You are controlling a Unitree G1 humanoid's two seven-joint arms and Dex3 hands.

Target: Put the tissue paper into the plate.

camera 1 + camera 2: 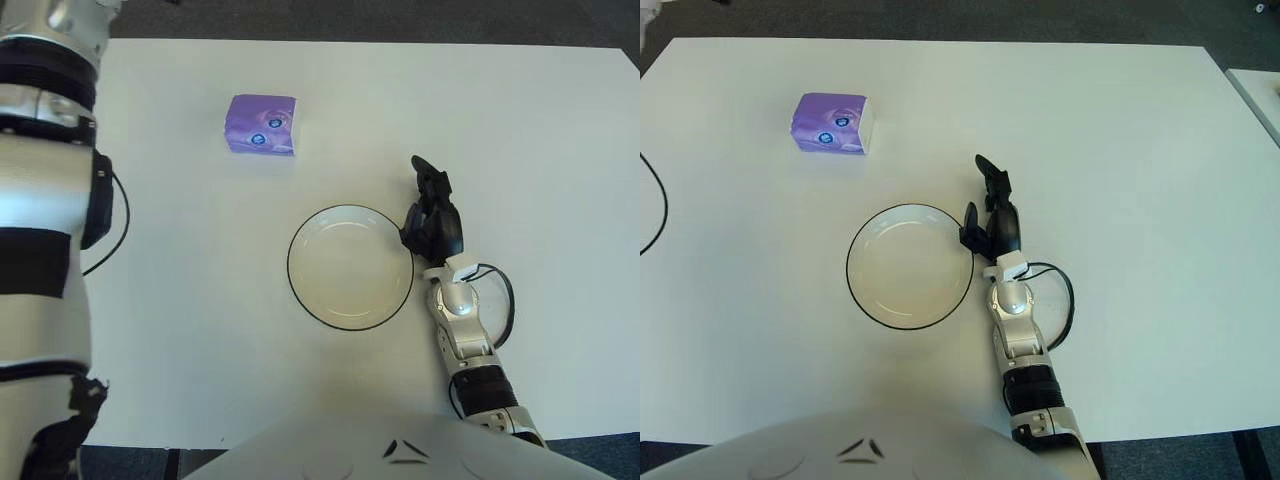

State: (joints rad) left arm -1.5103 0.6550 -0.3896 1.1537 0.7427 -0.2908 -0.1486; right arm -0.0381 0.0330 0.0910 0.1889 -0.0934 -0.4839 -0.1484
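Observation:
The tissue paper is a small purple pack [261, 124] lying on the white table at the far left. The plate [305, 298] is white with a thin black rim and stands empty in the middle of the table. My right hand [425, 195] shows just beyond the plate's right rim, fingers stretched forward and holding nothing. It is well to the right of the tissue pack and nearer to me. My left arm fills the left edge of the left eye view, and my left hand [62, 425] is out of view.
The white table [520, 120] runs to dark floor at the back and right. A black cable [500, 300] loops beside my right wrist. Another black cable [118, 225] hangs by my left arm.

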